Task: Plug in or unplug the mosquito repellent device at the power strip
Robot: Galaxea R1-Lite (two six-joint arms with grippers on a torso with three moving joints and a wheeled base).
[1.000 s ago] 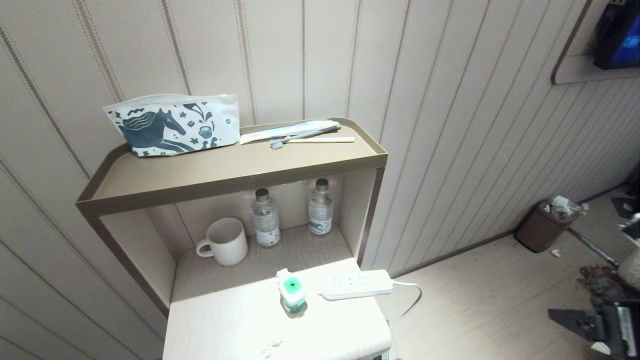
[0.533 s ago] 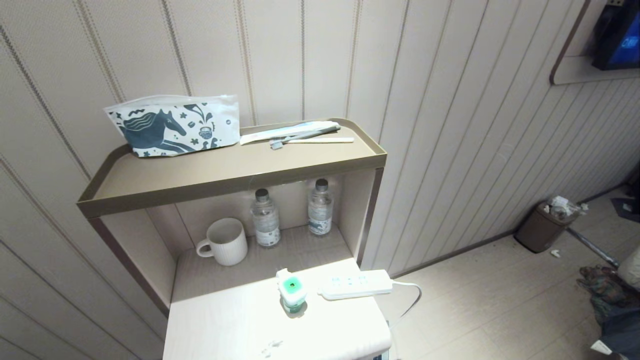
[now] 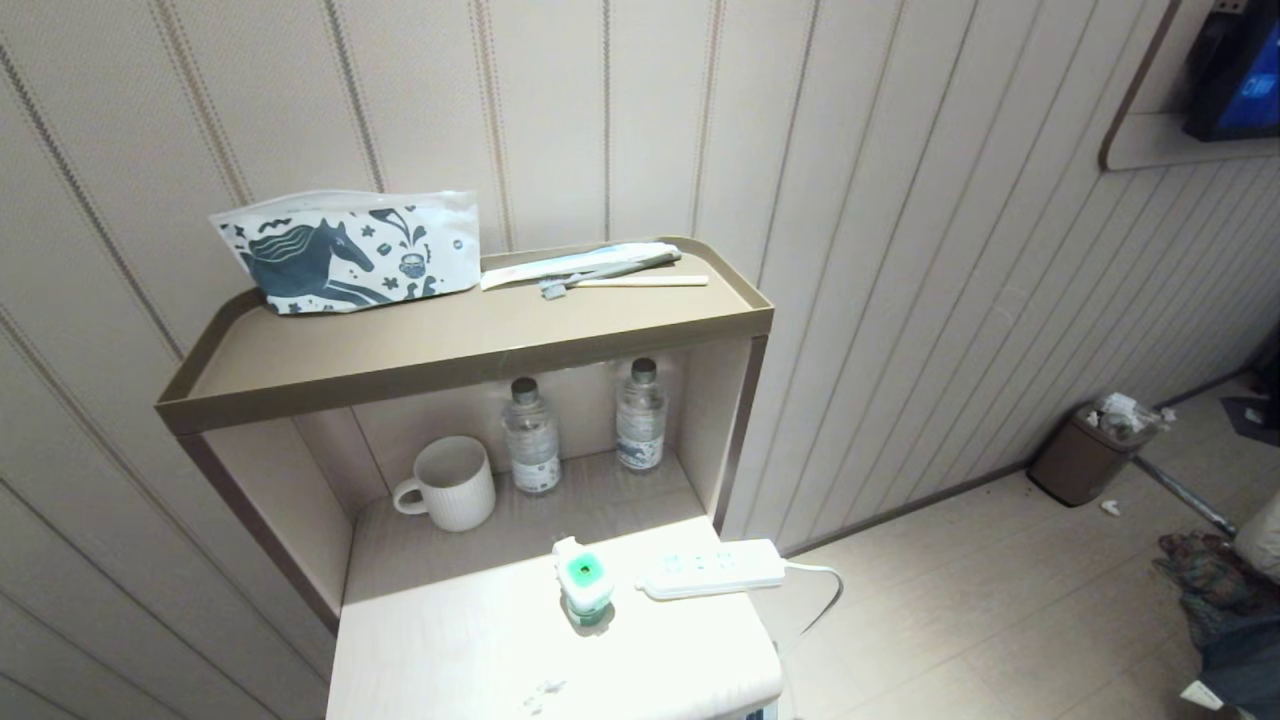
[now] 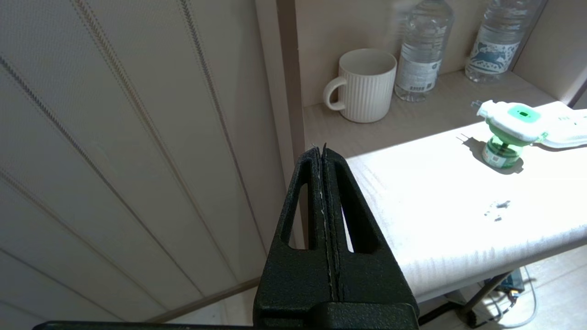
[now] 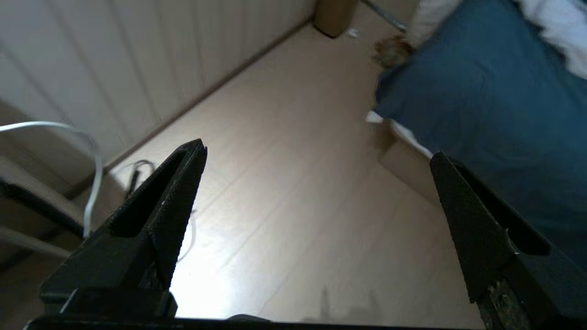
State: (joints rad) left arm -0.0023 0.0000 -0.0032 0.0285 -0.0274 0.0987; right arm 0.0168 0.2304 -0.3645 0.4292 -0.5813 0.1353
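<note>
2 grippers are off the job: your left gripper (image 4: 323,151) is pinched shut beside the cabinet's near corner, and your right gripper (image 5: 316,183) gapes wide over bare floor (image 5: 293,192), holding nothing. You'll find the mosquito repellent device (image 3: 584,587) standing upright on the white tabletop (image 3: 470,650), unplugged, just beside the power strip (image 3: 712,570).

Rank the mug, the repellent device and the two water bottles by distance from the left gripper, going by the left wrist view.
From the left gripper:
1. Mug, at the shelf's near side.
2. Mosquito repellent device, out on the lit tabletop; close to the mug's distance, so this order is loose.
3. Water bottles, at the back wall.
</note>
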